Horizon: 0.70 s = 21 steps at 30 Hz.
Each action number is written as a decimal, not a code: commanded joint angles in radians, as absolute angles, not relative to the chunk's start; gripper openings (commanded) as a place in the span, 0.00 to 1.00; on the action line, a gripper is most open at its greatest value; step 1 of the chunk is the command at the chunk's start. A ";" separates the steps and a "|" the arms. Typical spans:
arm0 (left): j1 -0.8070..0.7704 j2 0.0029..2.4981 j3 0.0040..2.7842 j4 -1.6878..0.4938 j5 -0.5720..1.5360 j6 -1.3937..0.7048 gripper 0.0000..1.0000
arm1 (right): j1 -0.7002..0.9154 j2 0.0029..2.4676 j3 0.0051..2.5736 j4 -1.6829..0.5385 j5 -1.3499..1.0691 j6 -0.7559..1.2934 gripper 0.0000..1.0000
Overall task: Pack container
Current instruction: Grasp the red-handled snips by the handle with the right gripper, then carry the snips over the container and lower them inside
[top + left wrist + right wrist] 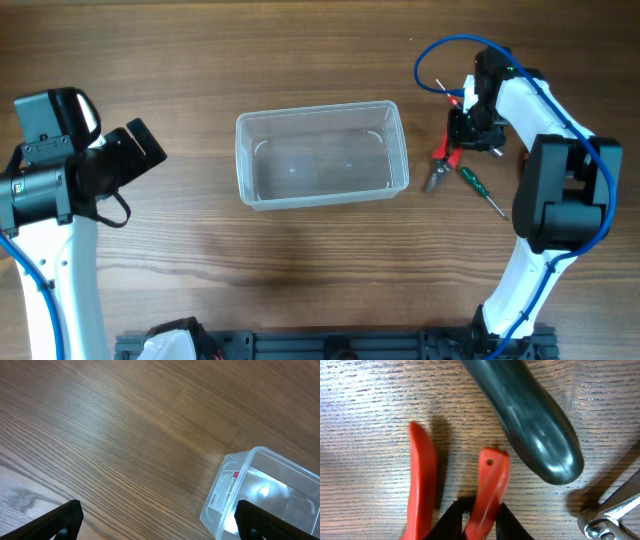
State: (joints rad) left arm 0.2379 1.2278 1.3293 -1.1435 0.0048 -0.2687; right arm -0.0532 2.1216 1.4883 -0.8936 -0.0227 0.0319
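The container (322, 156) is a clear plastic tub, standing empty at the table's middle; its corner with a white label shows in the left wrist view (260, 490). My right gripper (468, 130) is down on the table to the right of the tub. In the right wrist view its black fingers (480, 510) are shut on one red handle of a pair of pliers (492, 475); the pliers (441, 163) lie on the wood. My left gripper (146, 146) is open and empty, left of the tub, above bare wood (160, 522).
A green-handled screwdriver (478, 186) lies right of the pliers. A dark rounded tool handle (530, 425) and a shiny metal tool (610, 515) lie close beside the red handles. A small red item (455, 100) lies behind the right gripper.
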 commanded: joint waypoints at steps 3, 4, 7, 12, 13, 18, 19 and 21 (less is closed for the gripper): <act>0.243 1.231 1.343 -1.142 0.007 -0.278 1.00 | -0.046 2.162 1.478 -0.901 -0.053 0.036 0.12; 0.243 1.231 1.343 -1.142 0.007 -0.278 1.00 | -0.046 2.162 1.479 -0.901 -0.053 0.036 0.12; 0.243 1.231 1.343 -1.142 0.007 -0.278 1.00 | -0.046 2.162 1.479 -0.902 -0.053 0.036 0.04; 0.243 1.230 1.343 -1.142 0.006 -0.278 1.00 | -0.045 2.160 1.479 -0.908 -0.053 0.037 0.04; 0.244 1.230 1.343 -1.142 0.006 -0.278 1.00 | -0.043 2.156 1.481 -0.914 -0.053 0.036 0.04; 0.244 1.230 1.343 -1.142 0.007 -0.278 1.00 | -0.023 2.078 1.527 -0.946 -0.052 0.020 0.04; 0.244 1.230 1.343 -1.142 0.007 -0.278 1.00 | -0.014 2.049 1.541 -0.948 -0.052 0.008 0.04; 0.243 1.230 1.343 -1.142 0.007 -0.278 1.00 | 0.009 1.985 1.570 -0.954 -0.044 -0.001 0.04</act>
State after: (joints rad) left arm 0.2379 1.2278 1.3293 -1.1439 0.0048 -0.2687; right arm -0.0326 2.1143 1.4990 -0.9474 -0.0296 0.0238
